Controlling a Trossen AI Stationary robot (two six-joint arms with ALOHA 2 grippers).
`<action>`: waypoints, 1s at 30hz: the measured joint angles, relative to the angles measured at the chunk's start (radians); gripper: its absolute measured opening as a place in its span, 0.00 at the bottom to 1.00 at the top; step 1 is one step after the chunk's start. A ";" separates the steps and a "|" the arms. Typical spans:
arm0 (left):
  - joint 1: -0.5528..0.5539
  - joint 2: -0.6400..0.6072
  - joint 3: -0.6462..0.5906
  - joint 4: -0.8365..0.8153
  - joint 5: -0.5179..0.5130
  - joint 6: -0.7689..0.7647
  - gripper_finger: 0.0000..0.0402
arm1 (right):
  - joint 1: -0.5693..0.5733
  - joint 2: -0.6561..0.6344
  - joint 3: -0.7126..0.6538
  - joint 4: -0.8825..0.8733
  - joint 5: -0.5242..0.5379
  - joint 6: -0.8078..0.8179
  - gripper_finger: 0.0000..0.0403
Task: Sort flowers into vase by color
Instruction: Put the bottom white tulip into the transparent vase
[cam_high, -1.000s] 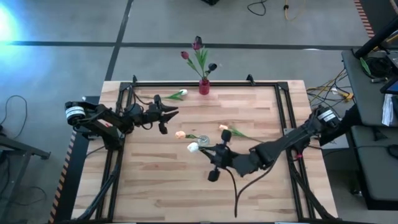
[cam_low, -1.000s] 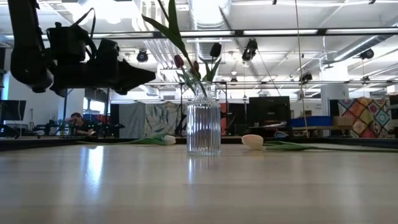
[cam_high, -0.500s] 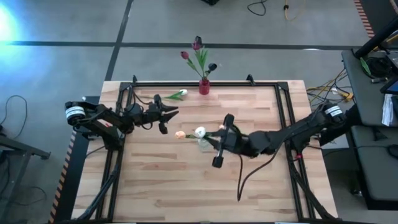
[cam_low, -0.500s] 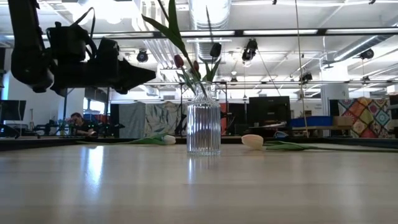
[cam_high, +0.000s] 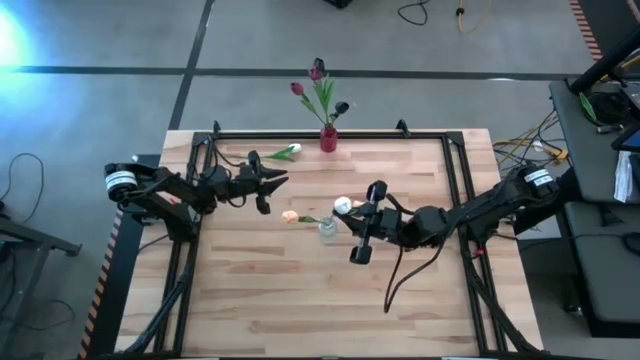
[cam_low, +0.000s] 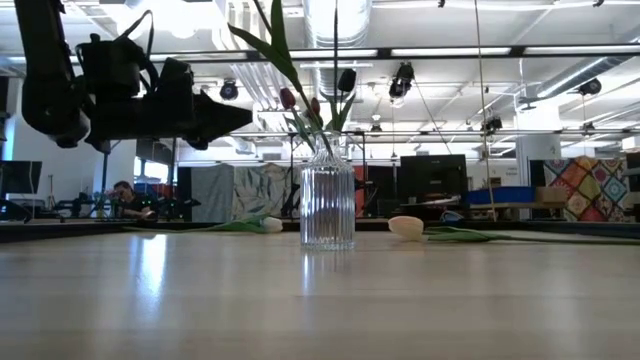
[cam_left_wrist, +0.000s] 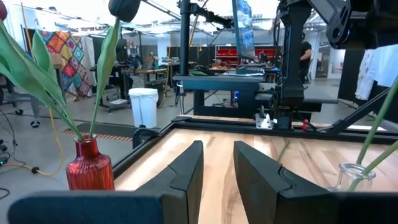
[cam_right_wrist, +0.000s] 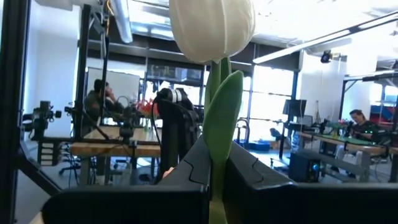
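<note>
My right gripper (cam_high: 352, 214) is shut on a white tulip (cam_high: 343, 206) above the table's middle, just right of a clear glass vase (cam_high: 327, 230) that holds a peach tulip (cam_high: 290, 215). The same ribbed vase (cam_low: 328, 207) stands on its base in the low view. A red vase (cam_high: 328, 140) at the far edge holds maroon tulips (cam_high: 318, 70). Another white tulip (cam_high: 290, 152) lies flat on the table near the red vase. My left gripper (cam_high: 280, 180) hovers open over the table's left part, touching nothing. My right gripper pinches the white tulip's green stem (cam_right_wrist: 215, 167) between its two fingers, below the leaf (cam_right_wrist: 224, 115). The fingers come level from the table's right and lie across the stem. The tulip is lifted clear and stands upright, its white head (cam_right_wrist: 211, 28) above the fingers.
A black frame (cam_high: 300, 133) runs along the table's far and side edges. A pale tulip head (cam_low: 405, 227) lies on the table to the clear vase's right in the low view. Bare wood (cam_high: 270, 300) spreads over the near half. A person (cam_low: 125, 195) sits far behind.
My right gripper, shut on the white tulip, has risen from the table and moved toward the far and right edges while turning. The tulip has been lifted clear; its head has passed over the clear vase and now sits to the vase's right.
</note>
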 joint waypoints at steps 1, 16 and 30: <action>0.000 0.000 0.000 0.000 0.000 -0.002 0.19 | 0.000 0.000 -0.007 0.009 0.000 0.002 0.02; 0.000 0.000 0.014 -0.009 0.004 0.000 0.19 | -0.029 0.031 -0.028 0.082 -0.053 -0.002 0.03; 0.005 0.000 0.014 -0.043 0.010 0.004 0.19 | -0.063 0.127 -0.028 0.084 -0.044 0.029 0.03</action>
